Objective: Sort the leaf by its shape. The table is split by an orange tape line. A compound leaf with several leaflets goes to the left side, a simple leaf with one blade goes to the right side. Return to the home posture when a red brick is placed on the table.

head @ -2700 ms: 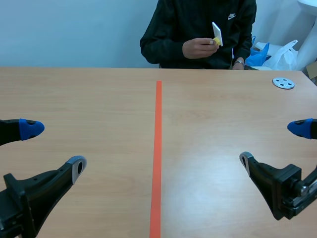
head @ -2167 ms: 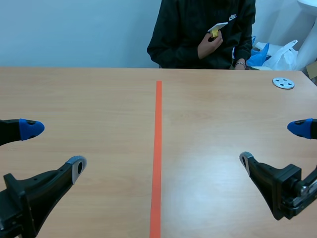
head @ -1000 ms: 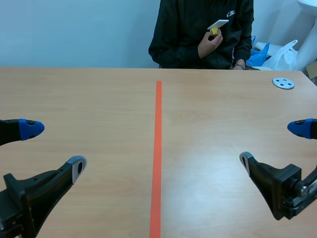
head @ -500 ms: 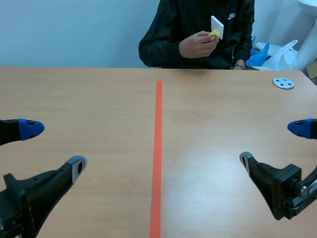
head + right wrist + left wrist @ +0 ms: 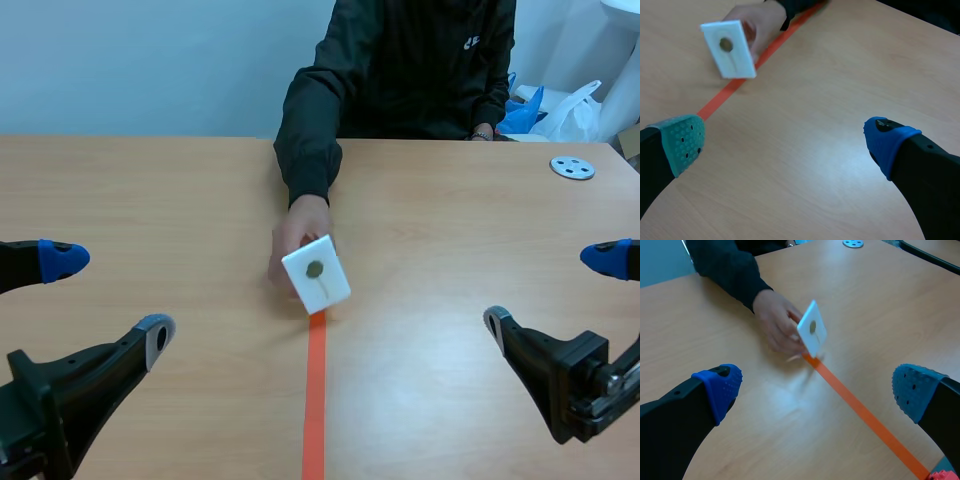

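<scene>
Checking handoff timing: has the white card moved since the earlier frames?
Yes. The white card was up at the person's chest, beyond the table's far edge. Now the person's hand holds it tilted, low over the orange tape line, nearer the robot.

Desk (image 5: 150, 200): light wood grain. Grey disc (image 5: 572, 167) with small holes lies flat on desk, near its far right corner. Beyond desk's far edge: person in black jacket (image 5: 400, 60) seated at middle, one sleeve (image 5: 310, 150) stretched over desk. White plastic bag (image 5: 575, 112) and blue bag (image 5: 522, 108) side by side past desk's far right. Pale blue wall (image 5: 150, 60) behind desk.
</scene>
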